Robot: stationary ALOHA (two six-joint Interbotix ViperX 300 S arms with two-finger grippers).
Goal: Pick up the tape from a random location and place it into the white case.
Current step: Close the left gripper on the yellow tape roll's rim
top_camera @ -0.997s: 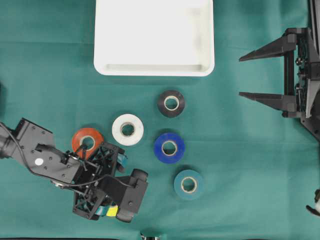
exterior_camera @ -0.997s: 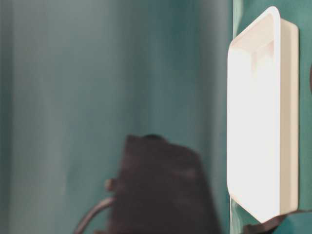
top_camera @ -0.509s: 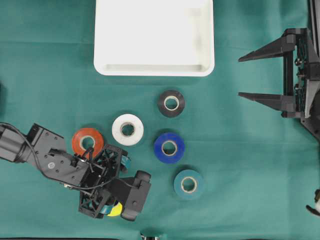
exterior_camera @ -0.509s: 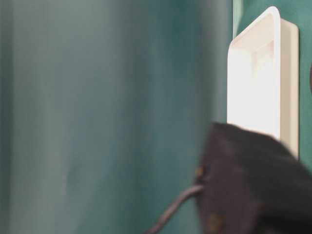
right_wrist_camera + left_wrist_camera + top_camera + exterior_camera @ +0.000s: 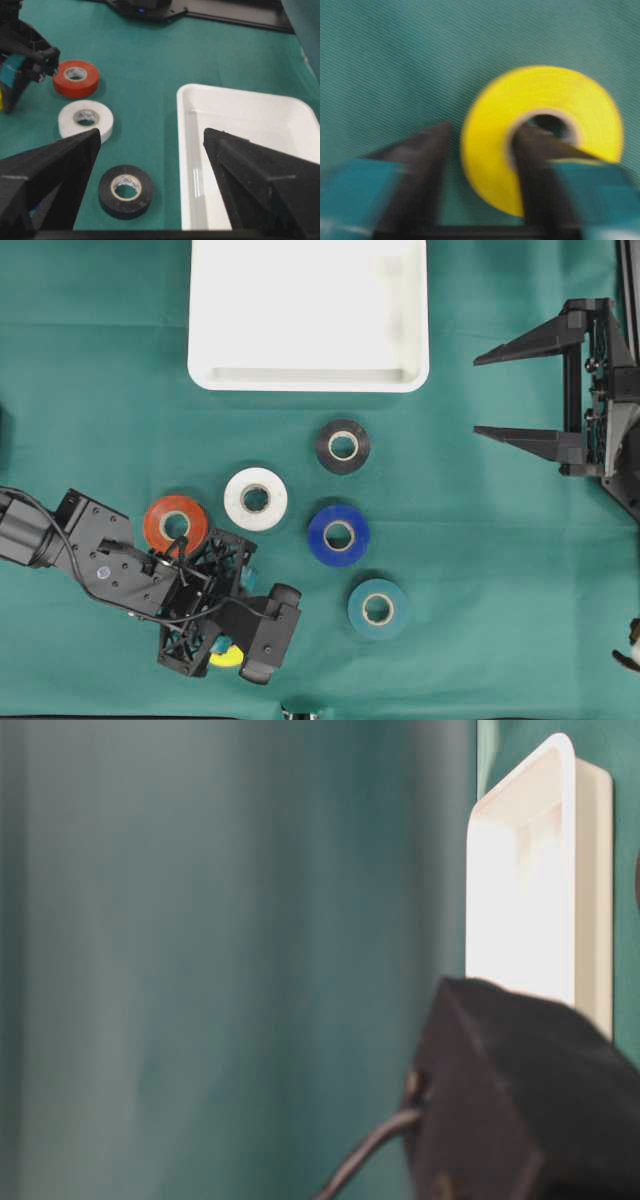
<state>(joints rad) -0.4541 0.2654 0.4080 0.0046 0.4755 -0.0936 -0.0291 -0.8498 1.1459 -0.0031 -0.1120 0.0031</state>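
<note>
Rolls between yellow tape and case

The flat counter is covered wall to wall by a teal-green woven cloth, evenly lit from above. Soft shadows are cast; no walls or windows can be made out.

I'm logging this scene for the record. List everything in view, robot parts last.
white case: one, white, top centre of the cloth, nothing in it.
black tape: one, black, just below the case.
white tape: one, white, centre-left.
red tape: one, red-orange, left of the white roll.
blue tape: one, dark blue, centre.
teal tape: one, teal, below the blue roll.
yellow tape: one, yellow, bottom left, between the left gripper's fingers.
green cloth: one, covers the table.
left gripper: partly open around the yellow roll's wall, one finger through its hole.
right gripper: open, right edge.
</note>
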